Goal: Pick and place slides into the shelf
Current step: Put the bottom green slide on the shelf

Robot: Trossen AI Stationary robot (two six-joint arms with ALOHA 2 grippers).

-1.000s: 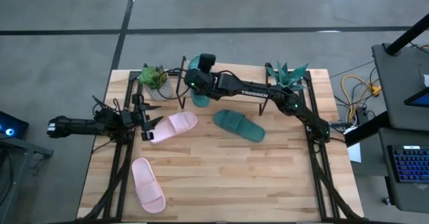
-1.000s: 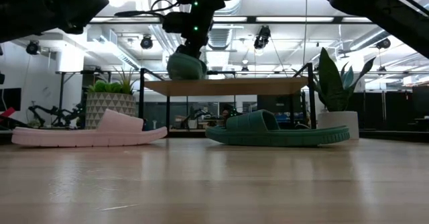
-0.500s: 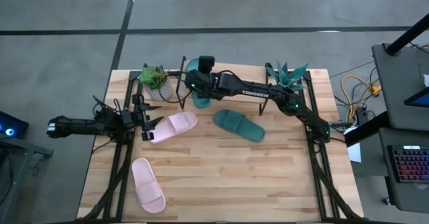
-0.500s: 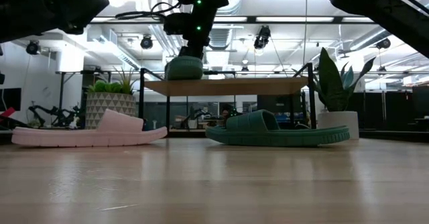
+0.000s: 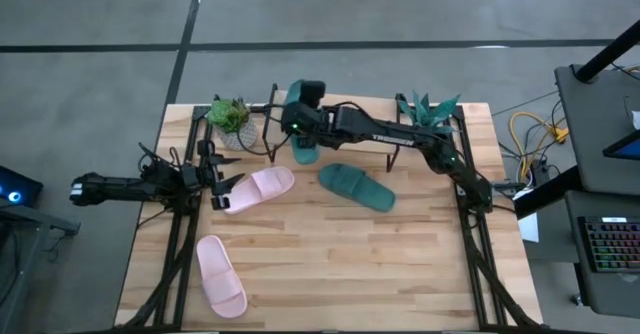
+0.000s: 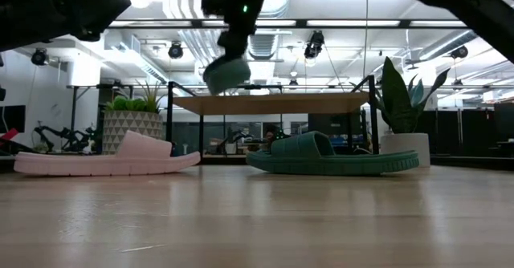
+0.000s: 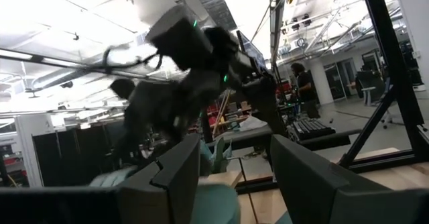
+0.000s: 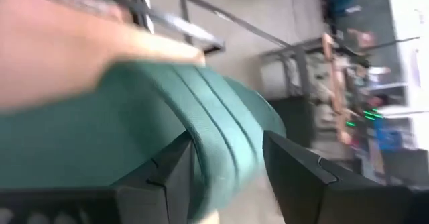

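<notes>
Slides, four: two pink [image 5: 258, 188] [image 5: 220, 276] left of centre, one teal [image 5: 356, 186] mid-frame, one teal [image 5: 300, 124] clamped by right gripper [image 5: 303, 109] above shelf [image 5: 355, 142], upper centre. Left gripper [image 5: 222, 190] spread, empty, mid-left.

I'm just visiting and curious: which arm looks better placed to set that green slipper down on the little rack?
The right one, I'd say. Its pincer already grips the teal slide by the strap, just above the shelf. The left pincer waits open at the table's left edge beside a pink slide.

Two dark arms, white lettering on right arm [image 5: 385, 134], small green lights, black cables.
</notes>
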